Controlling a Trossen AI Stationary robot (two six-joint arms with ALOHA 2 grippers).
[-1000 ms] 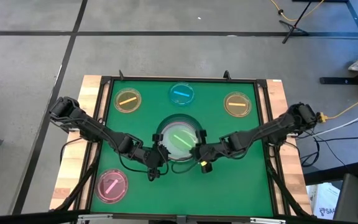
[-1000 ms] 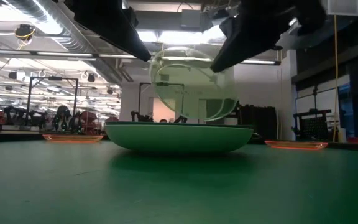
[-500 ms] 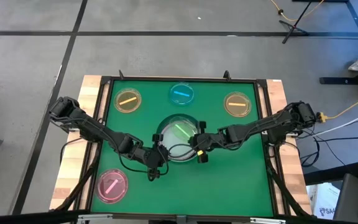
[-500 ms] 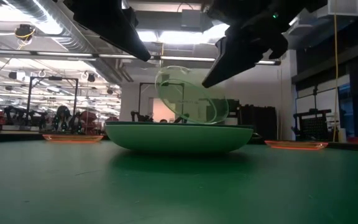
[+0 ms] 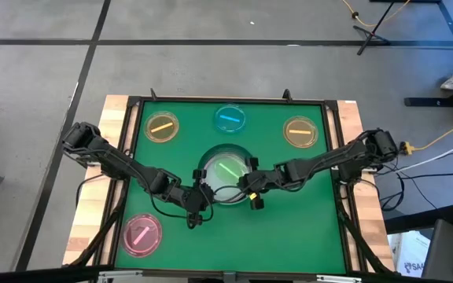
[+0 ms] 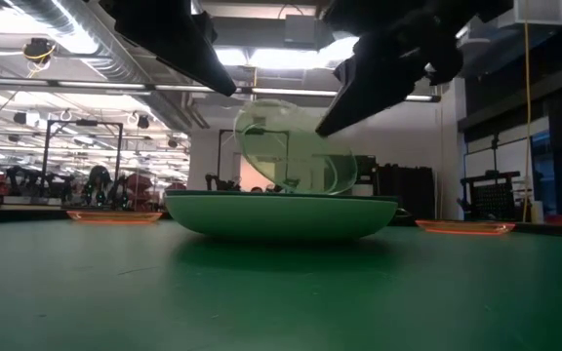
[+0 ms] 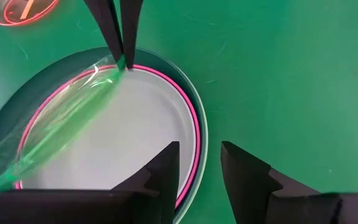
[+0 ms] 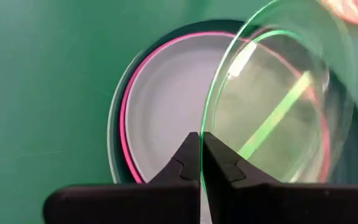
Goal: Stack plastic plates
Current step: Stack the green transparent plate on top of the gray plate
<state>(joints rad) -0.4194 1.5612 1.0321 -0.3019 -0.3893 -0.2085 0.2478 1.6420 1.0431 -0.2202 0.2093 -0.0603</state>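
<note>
Plates sit stacked [image 5: 211, 187] at the counter's [image 5: 305, 220] centre; the right gripper [image 8: 201, 151], clamped on the green plate's [image 8: 278, 112] rim, holds it tilted above them. Released while tilted, it may slide off. Left gripper [image 7: 199, 163] waits beside, jaws apart.

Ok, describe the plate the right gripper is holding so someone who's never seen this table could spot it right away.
Find the stack of large plates at the middle of the green table. Tilted above it, pinched at its rim by the right gripper, is the small translucent green plate. It is the only small plate held on edge; the orange, blue, brown and pink ones lie flat.
</note>
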